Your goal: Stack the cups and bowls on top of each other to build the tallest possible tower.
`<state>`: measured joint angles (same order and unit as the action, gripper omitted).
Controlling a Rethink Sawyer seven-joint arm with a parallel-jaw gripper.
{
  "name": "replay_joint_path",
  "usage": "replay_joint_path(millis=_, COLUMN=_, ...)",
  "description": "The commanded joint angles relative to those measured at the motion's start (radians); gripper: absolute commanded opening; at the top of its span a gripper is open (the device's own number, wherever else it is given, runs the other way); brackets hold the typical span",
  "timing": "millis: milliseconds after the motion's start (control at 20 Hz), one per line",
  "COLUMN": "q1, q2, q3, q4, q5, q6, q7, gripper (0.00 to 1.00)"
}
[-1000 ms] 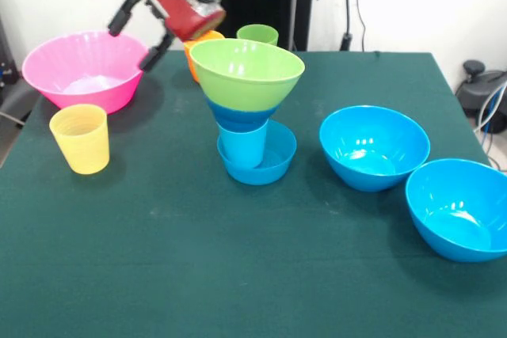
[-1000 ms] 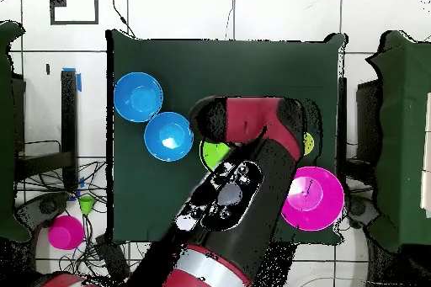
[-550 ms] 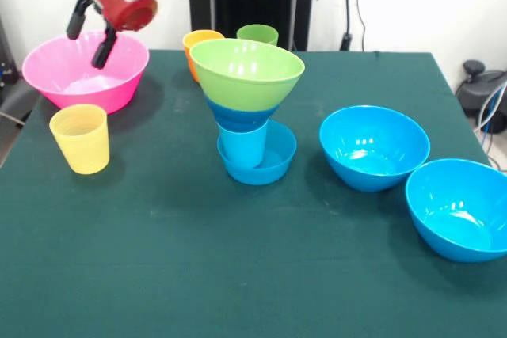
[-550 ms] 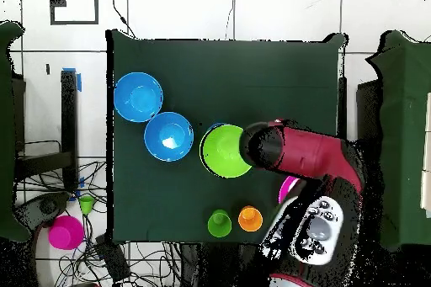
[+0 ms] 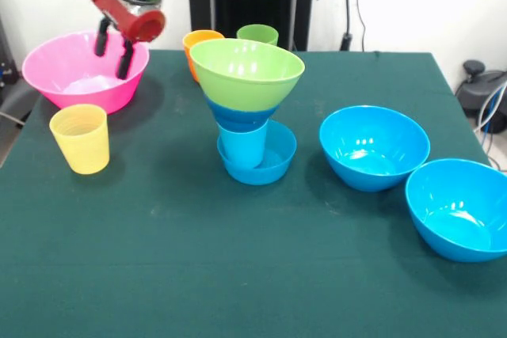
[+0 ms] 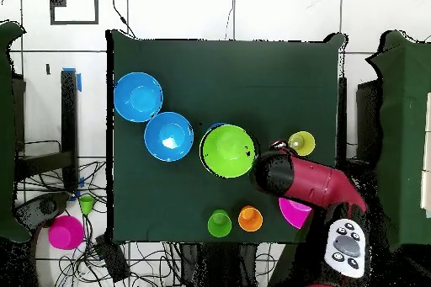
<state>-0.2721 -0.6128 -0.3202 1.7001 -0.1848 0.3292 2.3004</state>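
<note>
The tower (image 5: 245, 108) stands mid-table: a lime green bowl (image 5: 247, 73) on a blue bowl, on a light blue cup (image 5: 243, 144) that sits in a small blue bowl (image 5: 273, 165). From overhead only the green bowl (image 6: 227, 151) of the stack shows. My gripper (image 5: 113, 47) hangs open and empty over the table in front of the pink bowl (image 5: 87, 93). A yellow cup (image 5: 79, 138) stands in front of that bowl. An orange cup (image 5: 202, 41) and a green cup (image 5: 257, 35) stand behind the tower. The arm (image 6: 295, 178) covers most of the pink bowl (image 6: 295, 212) from above.
Two large blue bowls (image 5: 372, 146) (image 5: 458, 207) sit upright right of the tower, the nearer one close to the table's right edge. Overhead they lie at the left (image 6: 139, 97) (image 6: 168, 136). Cables and a small pink bowl (image 6: 65, 231) lie on the floor.
The gripper left the spot beside the tower and swung toward the pink bowl, then dropped lower in front of it. The cups and bowls stayed put.
</note>
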Motion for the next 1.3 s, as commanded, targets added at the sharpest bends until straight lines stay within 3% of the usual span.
replay_joint_path(millis=50, q1=0.032, q2=0.014, q3=0.166, q4=0.145, q5=-0.061, q6=-0.069, q7=0.006, gripper=1.00)
replay_joint_path(millis=1300, q1=0.055, q2=0.184, q3=0.089, q4=0.080, q5=-0.087, q6=-0.233, q7=0.059, gripper=1.00)
